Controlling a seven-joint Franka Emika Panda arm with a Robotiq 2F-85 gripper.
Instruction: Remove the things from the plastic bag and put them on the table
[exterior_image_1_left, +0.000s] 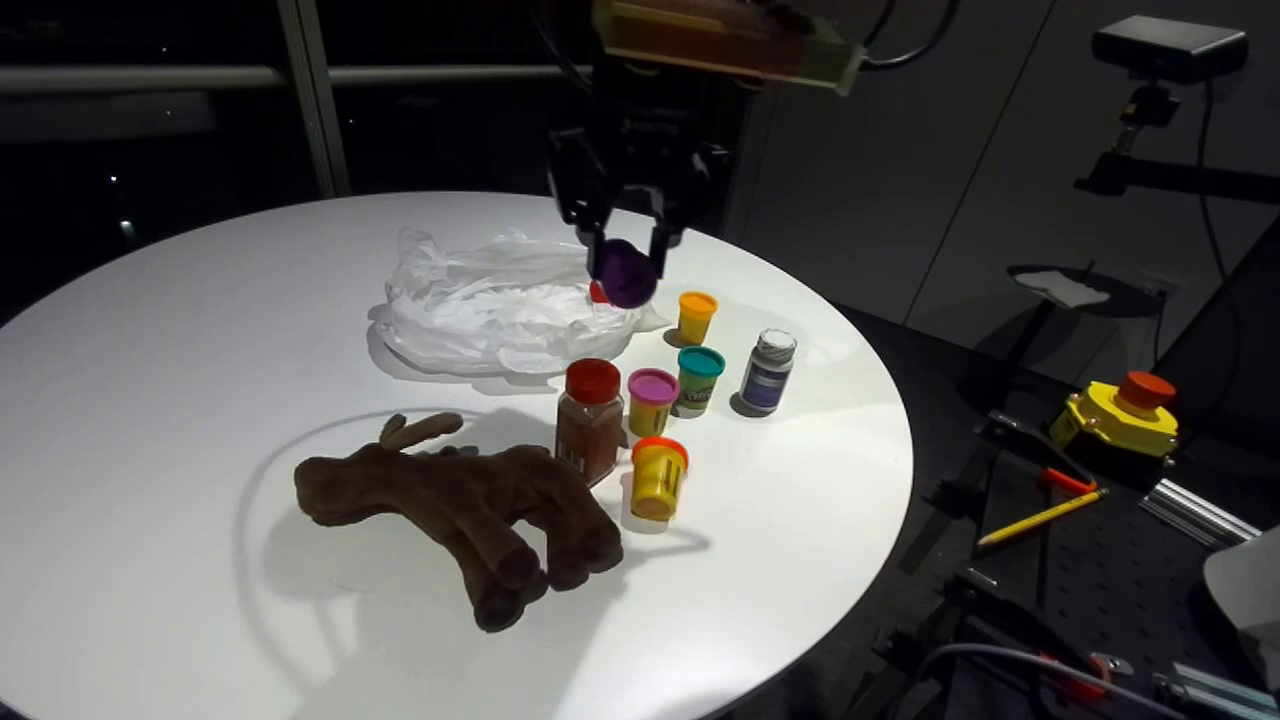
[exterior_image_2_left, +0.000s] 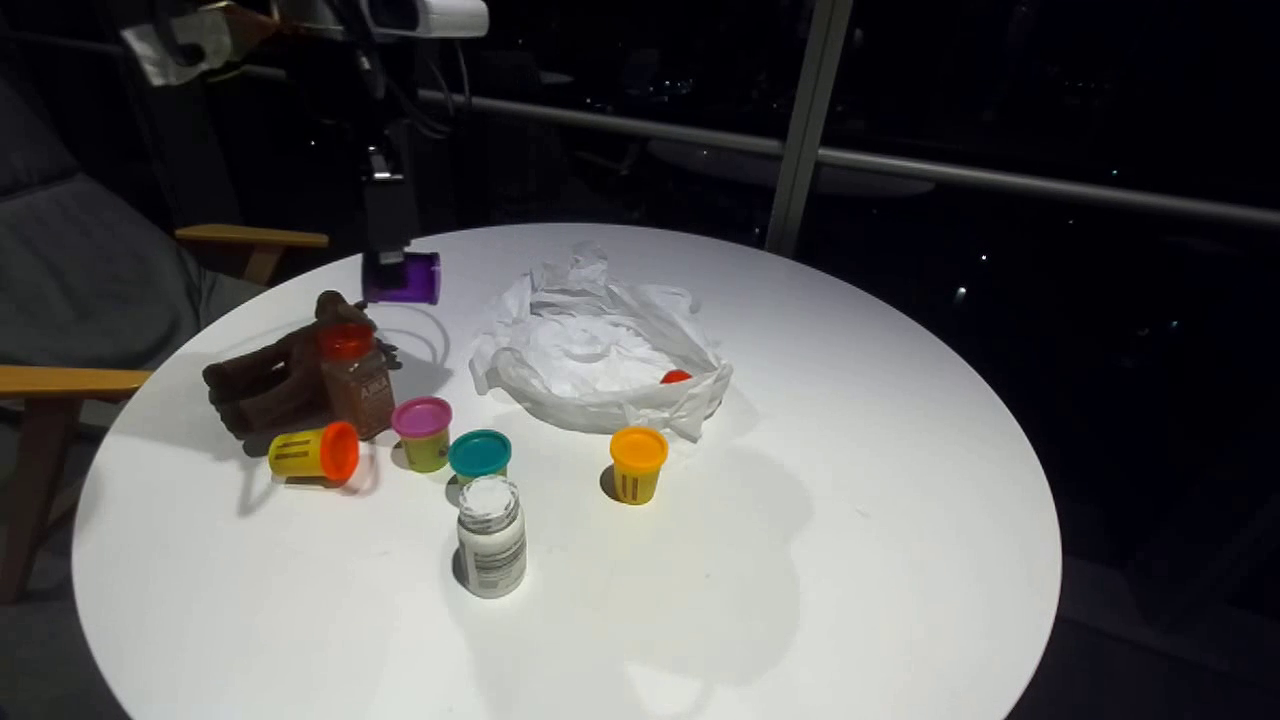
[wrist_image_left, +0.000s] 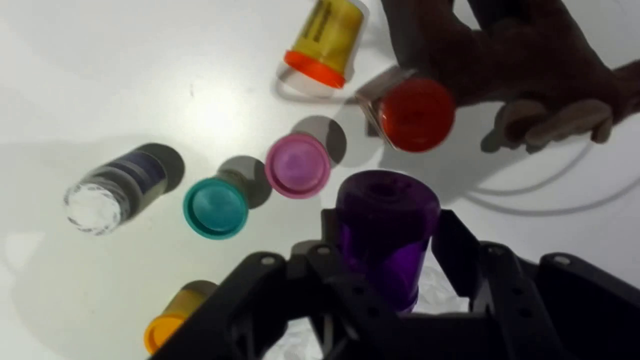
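My gripper (wrist_image_left: 387, 222) is shut on a purple jar (exterior_image_2_left: 420, 278), held in the air above the white table (exterior_image_2_left: 880, 560). The whitish plastic bag (exterior_image_1_left: 480, 325) lies crumpled with its mouth spread, and a red thing (exterior_image_2_left: 676, 377) shows at its near rim. On the table lies the brown plush animal (exterior_image_1_left: 450, 500) on its side. Near it stand a red-lidded jar (exterior_image_1_left: 590, 425), a pink-lidded tub (wrist_image_left: 298, 166), a teal-lidded tub (wrist_image_left: 216, 208) and a yellow tub (exterior_image_2_left: 638, 465). Another yellow tub (exterior_image_1_left: 657, 485) with an orange-red lid is tipped over.
A white bottle (exterior_image_2_left: 492, 545) with a dark label stands close to the teal-lidded tub. A chair with wooden arms (exterior_image_2_left: 250, 236) is beside the table. A yellow box with a red button (exterior_image_1_left: 1115, 415) sits off the table's edge.
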